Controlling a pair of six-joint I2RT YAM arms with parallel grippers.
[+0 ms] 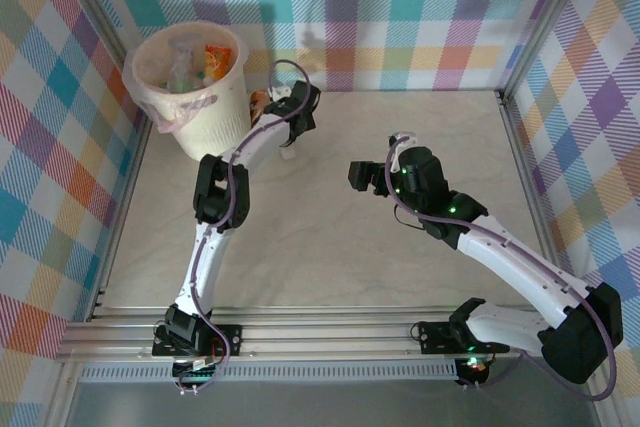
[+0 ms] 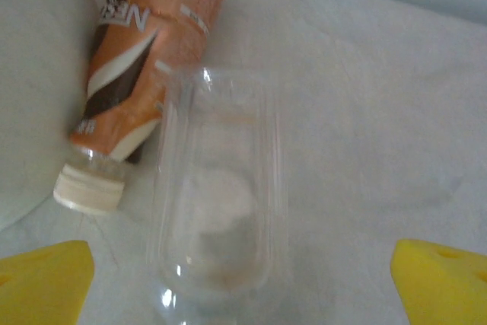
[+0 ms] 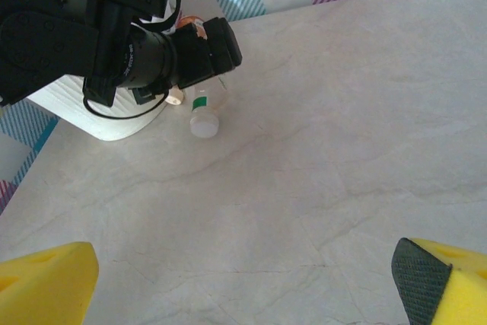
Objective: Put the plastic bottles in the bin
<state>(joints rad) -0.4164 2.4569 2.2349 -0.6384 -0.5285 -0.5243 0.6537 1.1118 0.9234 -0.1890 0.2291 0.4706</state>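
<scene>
The cream-white bin [image 1: 190,97] stands at the back left and holds several bottles [image 1: 195,65]. My left gripper [image 1: 292,135] hangs just right of the bin, open, its yellow fingers [image 2: 44,282] spread wide on either side of a clear crushed bottle [image 2: 217,203] lying on the table. Beside that lies an orange-labelled bottle [image 2: 148,58] with a white cap, against the bin's base. In the right wrist view the clear bottle [image 3: 202,112] shows a green label and a white cap under the left gripper. My right gripper [image 1: 365,179] hovers mid-table, open, with nothing between its fingers [image 3: 46,283].
Plaid walls and metal frame rails [image 1: 520,147] close in the pale marble-look table [image 1: 420,127]. The left arm [image 3: 114,36] stretches over the ground between the bin [image 3: 106,116] and the table's middle. Bare tabletop lies under the right gripper.
</scene>
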